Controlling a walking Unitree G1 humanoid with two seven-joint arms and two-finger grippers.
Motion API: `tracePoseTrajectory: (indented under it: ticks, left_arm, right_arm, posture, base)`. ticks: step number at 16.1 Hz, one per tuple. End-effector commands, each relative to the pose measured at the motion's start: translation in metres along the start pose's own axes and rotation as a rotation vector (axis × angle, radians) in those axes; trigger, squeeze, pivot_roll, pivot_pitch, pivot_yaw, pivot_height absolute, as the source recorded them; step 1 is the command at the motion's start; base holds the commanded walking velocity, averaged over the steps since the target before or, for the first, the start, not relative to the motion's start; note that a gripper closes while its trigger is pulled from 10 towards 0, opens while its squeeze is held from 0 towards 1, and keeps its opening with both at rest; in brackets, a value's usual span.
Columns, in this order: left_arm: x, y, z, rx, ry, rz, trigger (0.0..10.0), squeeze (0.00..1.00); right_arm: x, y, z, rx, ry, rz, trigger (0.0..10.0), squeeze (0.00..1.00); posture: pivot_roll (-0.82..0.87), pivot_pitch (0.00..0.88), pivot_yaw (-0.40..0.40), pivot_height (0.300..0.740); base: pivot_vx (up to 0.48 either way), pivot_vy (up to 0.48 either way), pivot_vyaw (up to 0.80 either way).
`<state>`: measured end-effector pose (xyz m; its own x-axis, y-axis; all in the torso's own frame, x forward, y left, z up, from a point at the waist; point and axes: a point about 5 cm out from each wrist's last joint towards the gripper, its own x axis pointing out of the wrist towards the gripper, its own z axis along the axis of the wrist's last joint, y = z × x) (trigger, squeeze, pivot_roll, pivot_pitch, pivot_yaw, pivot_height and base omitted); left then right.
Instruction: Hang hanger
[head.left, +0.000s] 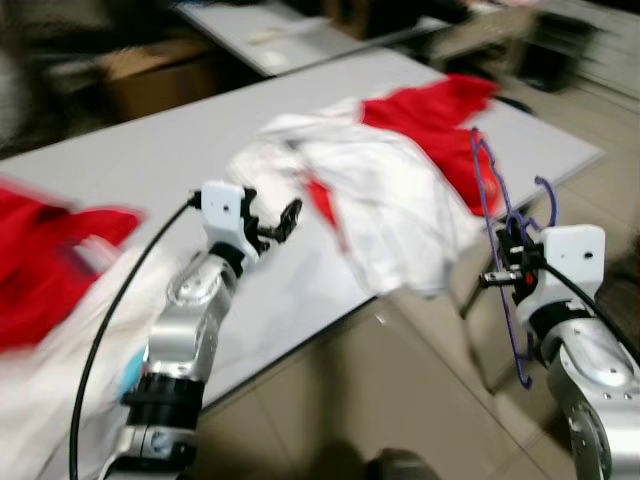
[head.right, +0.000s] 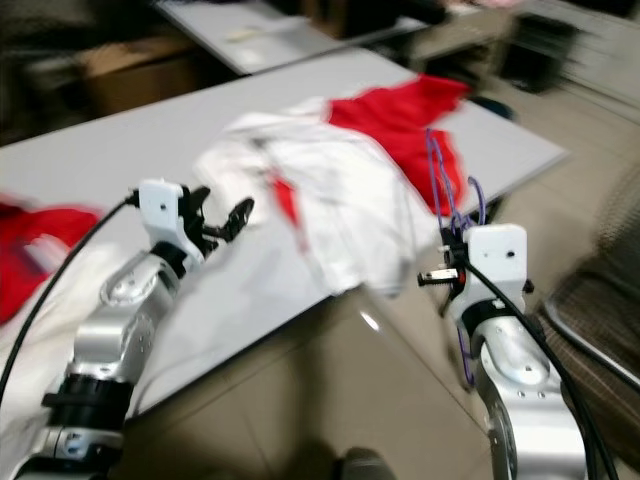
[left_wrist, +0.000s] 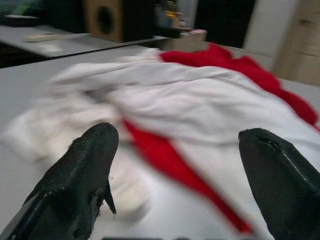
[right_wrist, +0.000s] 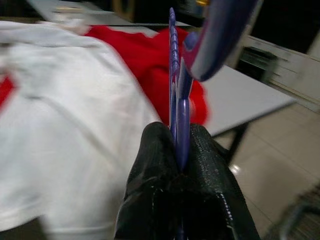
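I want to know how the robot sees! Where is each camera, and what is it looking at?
Left eye view: on the head, looking down at the grey table, both silver arms showing.
Right eye view: beside it, same scene.
Left wrist view: along the open left gripper toward the white cloth.
Right wrist view: along the right gripper, shut on the purple hanger.
All share the white cloth and red cloth.

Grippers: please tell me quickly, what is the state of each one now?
Left gripper: open, holding nothing, above the grey table near the white garment.
Right gripper: closed on the purple hanger.
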<state>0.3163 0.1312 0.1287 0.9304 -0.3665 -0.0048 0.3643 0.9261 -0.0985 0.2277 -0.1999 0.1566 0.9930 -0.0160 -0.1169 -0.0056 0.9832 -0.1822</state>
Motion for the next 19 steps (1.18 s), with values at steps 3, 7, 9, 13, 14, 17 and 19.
tracePoseTrajectory:
  ticks: [3, 7, 9, 13, 14, 17, 19]
  left_arm:
    - [0.004, -0.005, 0.001, 0.015, -0.015, 0.018, 10.0, 0.32]
    - [0.005, 0.003, 0.007, 0.025, -0.06, 0.107, 10.0, 0.32]
    - [0.005, 0.003, 0.006, 0.011, -0.056, 0.115, 10.0, 0.32]
    - [0.007, 0.003, -0.002, 0.028, -0.038, 0.157, 10.0, 0.31]
    - [0.008, 0.005, -0.003, 0.037, -0.035, 0.181, 10.0, 0.32]
    - [0.016, 0.014, -0.009, 0.042, 0.058, 0.201, 10.0, 0.26]
    - [0.022, 0.03, -0.014, 0.112, 0.149, 0.285, 10.0, 0.04]
  right_arm:
    - [-0.004, -0.009, 0.003, -0.028, -0.007, -0.011, 10.0, 0.0]
    - [-0.009, -0.01, 0.004, -0.095, -0.009, 0.021, 10.0, 0.0]
    - [-0.012, -0.01, 0.003, -0.088, -0.006, 0.026, 10.0, 0.0]
    - [-0.019, -0.007, 0.001, -0.083, 0.002, 0.059, 10.0, 0.0]
    - [-0.02, -0.006, 0.002, -0.082, 0.002, 0.07, 10.0, 0.0]
    - [-0.024, -0.009, 0.0, -0.084, 0.011, 0.061, 10.0, 0.0]
    - [-0.024, -0.007, 0.0, -0.103, 0.012, 0.095, 10.0, 0.0]
  posture:
    - [-0.25, 0.0, 0.036, 0.74]
    - [-0.26, 0.0, 0.047, 0.74]
    - [-0.27, 0.0, 0.051, 0.74]
    - [-0.29, 0.0, 0.057, 0.74]
    - [-0.29, 0.0, 0.061, 0.74]
    - [-0.31, 0.0, 0.108, 0.74]
    - [-0.31, 0.0, 0.123, 0.74]
  base:
    - [0.309, 0.0, 0.0]
    - [0.308, 0.0, 0.0]
    - [0.313, 0.0, 0.0]
    - [0.308, 0.0, 0.0]
    - [0.311, 0.0, 0.0]
    - [0.203, 0.0, 0.0]
    - [0.0, 0.0, 0.0]
